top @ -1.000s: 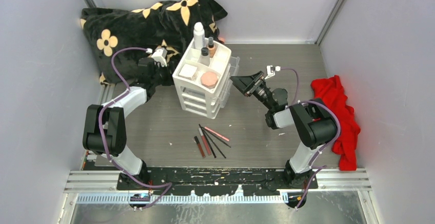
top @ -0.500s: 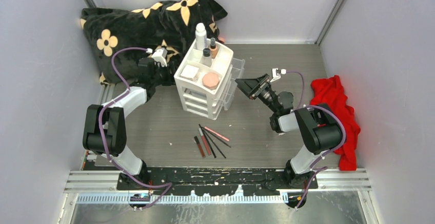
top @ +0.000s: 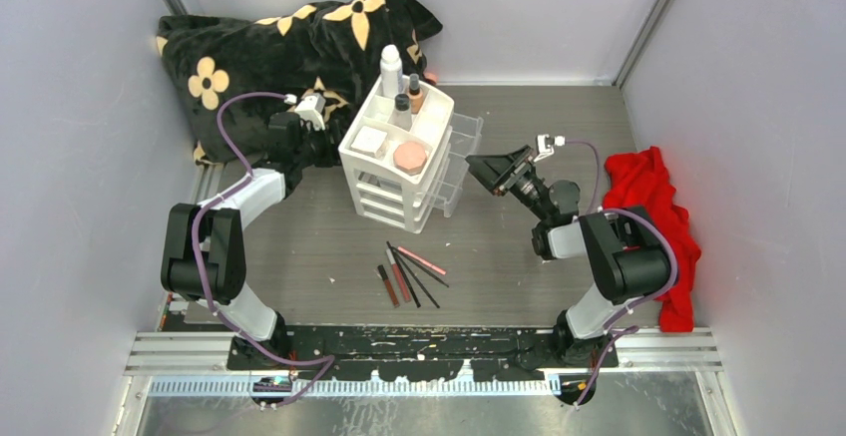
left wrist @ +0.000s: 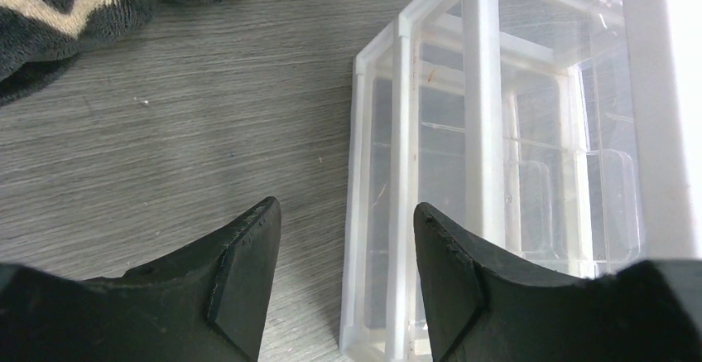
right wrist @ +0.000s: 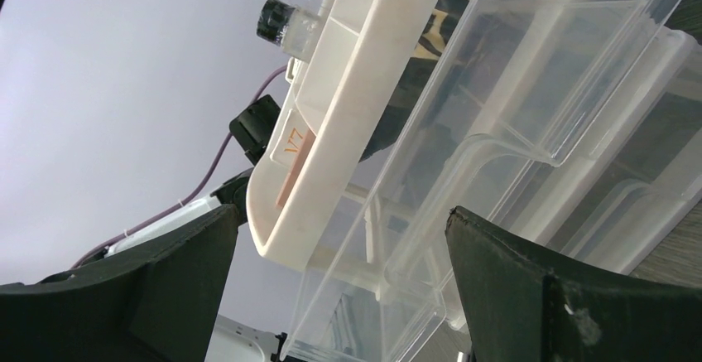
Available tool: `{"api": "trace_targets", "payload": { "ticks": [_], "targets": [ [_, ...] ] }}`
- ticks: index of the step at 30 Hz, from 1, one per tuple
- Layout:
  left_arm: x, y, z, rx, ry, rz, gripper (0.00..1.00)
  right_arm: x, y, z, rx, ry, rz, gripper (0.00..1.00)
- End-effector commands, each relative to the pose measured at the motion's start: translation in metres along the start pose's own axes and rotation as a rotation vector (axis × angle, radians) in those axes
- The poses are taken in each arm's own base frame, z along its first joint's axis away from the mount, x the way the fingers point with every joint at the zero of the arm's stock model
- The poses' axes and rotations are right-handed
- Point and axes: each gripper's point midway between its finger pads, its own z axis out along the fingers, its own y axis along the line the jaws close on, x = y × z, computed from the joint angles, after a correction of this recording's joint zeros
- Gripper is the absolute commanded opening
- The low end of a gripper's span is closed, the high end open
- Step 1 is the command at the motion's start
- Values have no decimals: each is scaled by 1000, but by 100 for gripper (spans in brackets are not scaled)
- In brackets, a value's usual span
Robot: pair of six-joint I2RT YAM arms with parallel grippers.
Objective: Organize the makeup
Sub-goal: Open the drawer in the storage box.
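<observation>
The white drawer unit (top: 384,192) carries makeup in its top tray: a white bottle (top: 388,65), a tan dark-capped bottle (top: 412,92), a white square box (top: 368,140) and a pink compact (top: 408,157). Red and pink tubes and thin black pencils (top: 409,274) lie loose on the table in front. My left gripper (top: 321,147) is open, its fingers either side of the unit's rear corner post (left wrist: 381,213) without touching it. My right gripper (top: 487,170) is open and empty, just right of the pulled-out clear drawers (right wrist: 530,105).
A black blanket with yellow flowers (top: 289,42) is heaped at the back left, behind the unit. A red cloth (top: 658,226) lies at the right wall. Grey walls close in on three sides.
My right gripper has drawn back to the right, and the upper clear drawers have slid out farther with it. The left arm has not moved.
</observation>
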Motion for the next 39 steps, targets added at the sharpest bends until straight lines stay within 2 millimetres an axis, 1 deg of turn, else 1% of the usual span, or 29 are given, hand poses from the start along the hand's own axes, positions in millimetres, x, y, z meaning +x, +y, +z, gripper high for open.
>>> {"api": "trace_targets", "payload": {
  "ticks": [1,9,16,21,24,30,34,39],
  "targets": [
    [-21,-10,-4,21,-50,35,61,-12,57,-11,-199,-40,-138,100],
    [-20,-8,-4,17,-48,36,61,-15,56,-19,-187,-49,-141,100],
    [-20,-9,-5,16,-49,37,61,-10,50,-23,-167,-34,-133,100],
    [-20,-8,-5,17,-49,38,60,-6,36,-26,-131,-28,-113,100],
    [-20,-9,-5,17,-49,37,61,-6,29,-23,-117,-27,-103,100],
    [-23,-10,-5,19,-56,39,61,-12,23,-14,-118,-28,-101,100],
    [-24,-9,-5,18,-55,39,61,-17,21,-6,-124,-30,-104,100],
    [-25,-10,-5,18,-58,40,61,-17,21,5,-136,-28,-102,100]
  ]
}}
